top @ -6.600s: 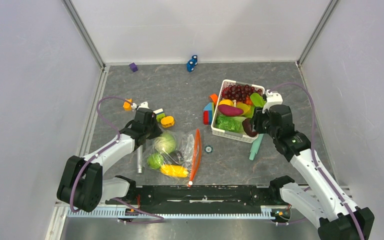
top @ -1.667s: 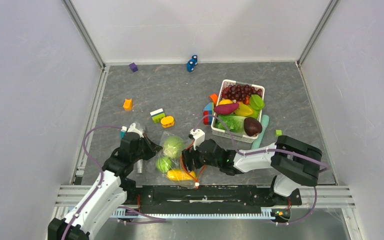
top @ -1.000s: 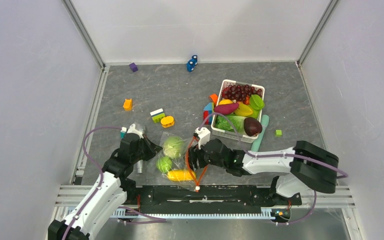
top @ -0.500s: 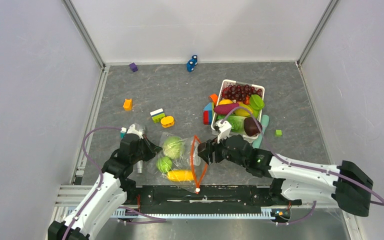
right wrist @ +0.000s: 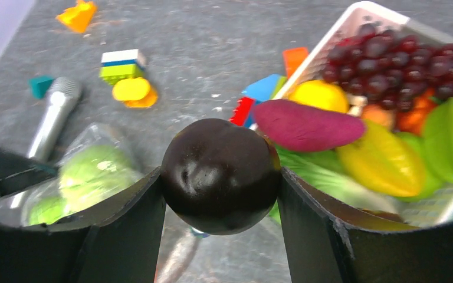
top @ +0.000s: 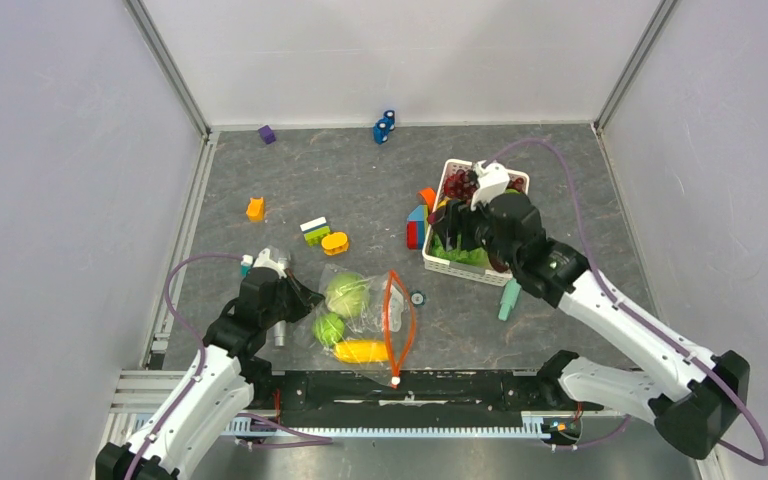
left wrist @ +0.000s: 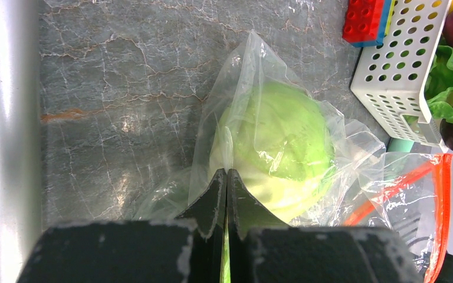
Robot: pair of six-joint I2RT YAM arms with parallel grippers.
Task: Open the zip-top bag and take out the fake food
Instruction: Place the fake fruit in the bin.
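- Bag [top: 372, 308] of clear plastic lies on the bench [top: 310, 170], near-left of the basket [top: 449, 263] and apart from it. The orange zipper strip [top: 398, 318] is on the side facing the basket and bows open in a loop.
- Inside the bag, a pale green cabbage [top: 346, 293] is the food nearest the basket. A round green fruit [top: 328, 327] and a yellow corn cob [top: 360, 351] lie farther from it.
- Left hand [left wrist: 227, 191] is closed, pinching the bag's film on the side away from the basket, with the cabbage right behind the fingertips.
- Right hand [right wrist: 219, 197] is above the basket's left edge, gripping a dark purple eggplant [right wrist: 221, 168] between its fingers.
- In the basket lie a magenta sweet potato [right wrist: 307, 125] and a bunch of dark red grapes [right wrist: 389, 62].
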